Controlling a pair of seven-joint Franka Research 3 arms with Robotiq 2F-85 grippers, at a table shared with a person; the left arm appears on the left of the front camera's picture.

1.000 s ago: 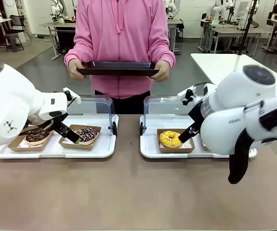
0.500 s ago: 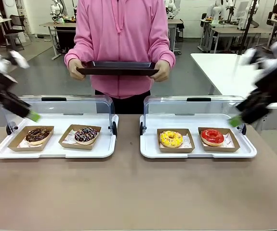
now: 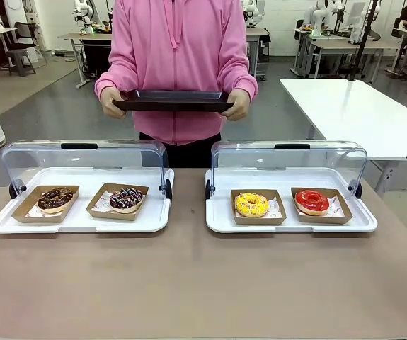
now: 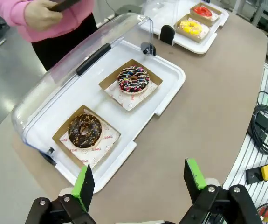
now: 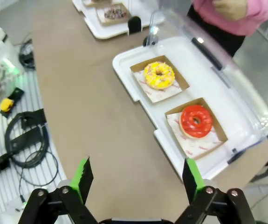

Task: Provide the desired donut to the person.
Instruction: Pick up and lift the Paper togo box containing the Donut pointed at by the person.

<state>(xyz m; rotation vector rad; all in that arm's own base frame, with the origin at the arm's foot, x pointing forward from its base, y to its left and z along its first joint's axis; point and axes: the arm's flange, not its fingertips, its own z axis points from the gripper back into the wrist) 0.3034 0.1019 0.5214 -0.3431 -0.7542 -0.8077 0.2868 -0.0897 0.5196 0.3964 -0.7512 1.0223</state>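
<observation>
Two white trays lie on the brown table, each with two donuts in brown card boxes. The left tray [image 3: 79, 221] holds a chocolate donut [image 3: 55, 198] [image 4: 85, 131] and a dark donut with coloured sprinkles [image 3: 127, 197] [image 4: 134, 79]. On the right tray [image 3: 288, 225] are a yellow donut [image 3: 250, 204] [image 5: 159, 75] and a red donut [image 3: 312, 201] [image 5: 196, 121]. The person [image 3: 178, 49] in a pink hoodie stands at the far side, both hands on a dark tray [image 3: 173, 100]. My left gripper [image 4: 139, 177] hangs open high above the table's near left. My right gripper [image 5: 136, 179] is open high above the right end.
Clear lids [image 3: 83, 159] [image 3: 288, 159] stand hinged open behind both white trays. Cables and a small yellow-buttoned box [image 4: 262, 172] lie on the ribbed floor strip on my side of the table. A white table [image 3: 352, 106] stands at the back right.
Both arms have drawn back from the donut trays, up and outward, leaving the front view almost wholly. The donuts lie where they were. The person still holds the dark tray level.
</observation>
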